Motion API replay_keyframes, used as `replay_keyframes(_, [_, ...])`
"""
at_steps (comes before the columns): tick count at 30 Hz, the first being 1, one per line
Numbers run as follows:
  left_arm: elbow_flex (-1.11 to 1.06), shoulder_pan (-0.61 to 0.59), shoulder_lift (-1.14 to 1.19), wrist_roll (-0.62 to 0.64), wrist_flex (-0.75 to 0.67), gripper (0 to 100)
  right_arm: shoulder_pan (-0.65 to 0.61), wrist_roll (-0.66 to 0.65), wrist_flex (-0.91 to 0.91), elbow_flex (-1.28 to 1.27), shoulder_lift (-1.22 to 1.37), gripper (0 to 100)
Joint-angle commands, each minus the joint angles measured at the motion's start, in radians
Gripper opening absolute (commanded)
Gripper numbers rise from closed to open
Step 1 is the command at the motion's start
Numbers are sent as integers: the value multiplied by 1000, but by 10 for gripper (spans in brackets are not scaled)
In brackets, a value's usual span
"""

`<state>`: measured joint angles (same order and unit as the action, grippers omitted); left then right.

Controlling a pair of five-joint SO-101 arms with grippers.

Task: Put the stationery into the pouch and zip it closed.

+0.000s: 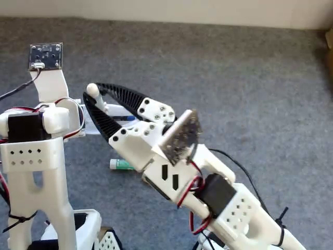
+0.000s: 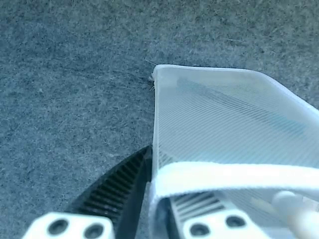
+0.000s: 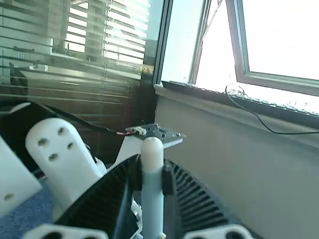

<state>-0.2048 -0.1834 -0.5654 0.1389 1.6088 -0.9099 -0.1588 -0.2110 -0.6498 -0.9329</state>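
A translucent white mesh pouch [image 2: 224, 119] lies on the grey carpet, and something blue shows faintly through it. My left gripper [image 2: 158, 181] is shut on the pouch's white zip edge, one black finger outside and the other seen through the mesh. From above, the pouch [image 1: 106, 122] sits beside the left arm. My right gripper [image 1: 92, 97] hovers over it, shut on a white pen [image 1: 94, 90] with a rounded end. That pen [image 3: 152, 149] stands upright between the black fingers of the right gripper [image 3: 151, 172]. A small green-and-white tube [image 1: 120, 164] lies on the carpet beneath the right arm.
Grey carpet [image 1: 234, 78] stretches open to the back and right. The left arm's white tower [image 1: 31, 172] stands at the front left with its camera board [image 1: 46, 56] raised. A wall and windows [image 3: 279, 40] rise beyond the carpet.
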Motion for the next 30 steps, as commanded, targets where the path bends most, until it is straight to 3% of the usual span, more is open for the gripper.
replay_keyframes(1, [-2,19,-13,11,-18,7,-4,-15,74,-62,-4,9])
replay_keyframes(6, [-2,19,-13,11,-18,7,-4,-15,165,-186,-5,9])
replay_keyframes(14, [-4,19,-13,11,-18,7,-4,-11,159,-226,-5,39])
replay_keyframes(18, [-4,19,-12,11,-18,7,-4,-11,82,-225,-5,135])
replay_keyframes(30, [-5,-5,-12,11,-20,7,42,-11,-137,-225,-200,139])
